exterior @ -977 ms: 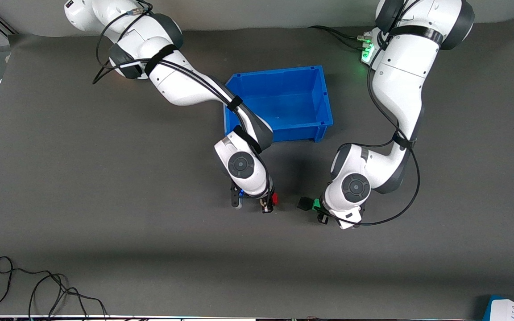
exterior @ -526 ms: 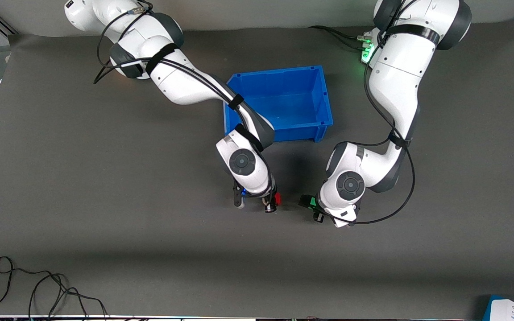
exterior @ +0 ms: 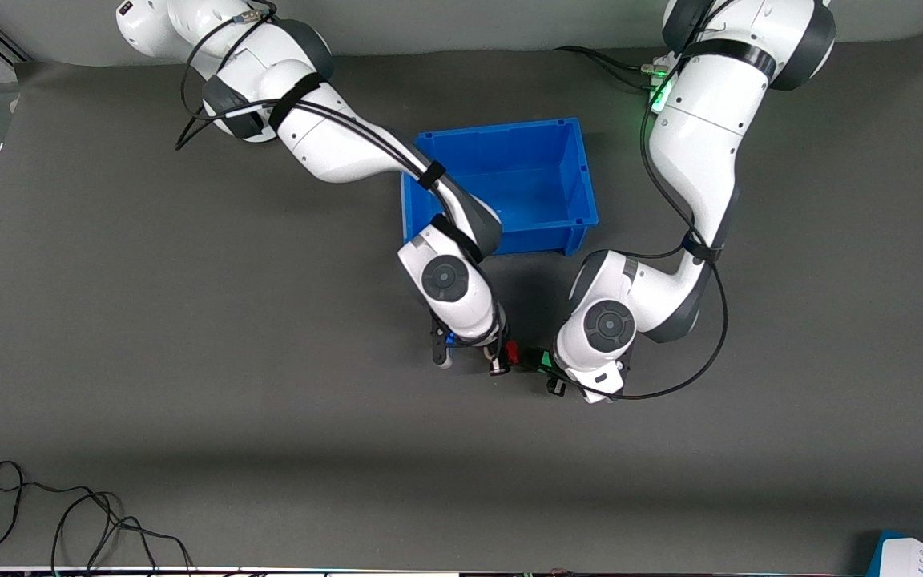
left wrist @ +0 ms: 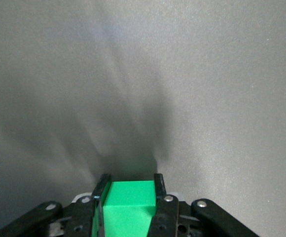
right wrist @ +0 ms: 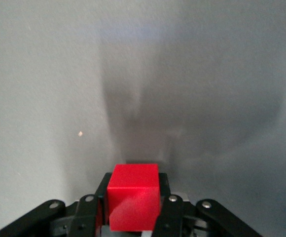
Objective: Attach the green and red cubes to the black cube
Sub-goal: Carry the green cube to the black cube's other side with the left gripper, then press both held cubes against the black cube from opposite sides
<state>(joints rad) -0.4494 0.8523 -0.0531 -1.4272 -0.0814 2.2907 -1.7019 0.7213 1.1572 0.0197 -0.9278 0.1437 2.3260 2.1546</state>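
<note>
Step in hand: joining. Left gripper (exterior: 551, 370) has its fingers clenched on the small bright green cube (left wrist: 128, 201); right gripper (exterior: 501, 357) has its fingers clenched on the small bright red cube (right wrist: 133, 196). Both hang low over the bare dark grey desk (exterior: 189, 336), nearer the front camera than the open blue plastic bin (exterior: 582, 172).

Front view: red cube, small matte black cube (exterior: 529, 357) and green cube sit in one tight row between the two wrists, black in the middle. Black and green look joined already. Red looks touching or just beside the black face; I cannot tell which.

Next move, as I judge it: press the red cube squarely onto the free black face, both grips kept firm and the faces held parallel. Then release one side and check that the three hold as one.

Hard to make out:
- black cube absent from both wrist views, which show only each held cube and desk
- red-to-black seam in shadow under the wrists
- finger tips largely hidden under the wrists in front view
- cannot tell whether the cubes rest on the desk or are held just above it
</note>
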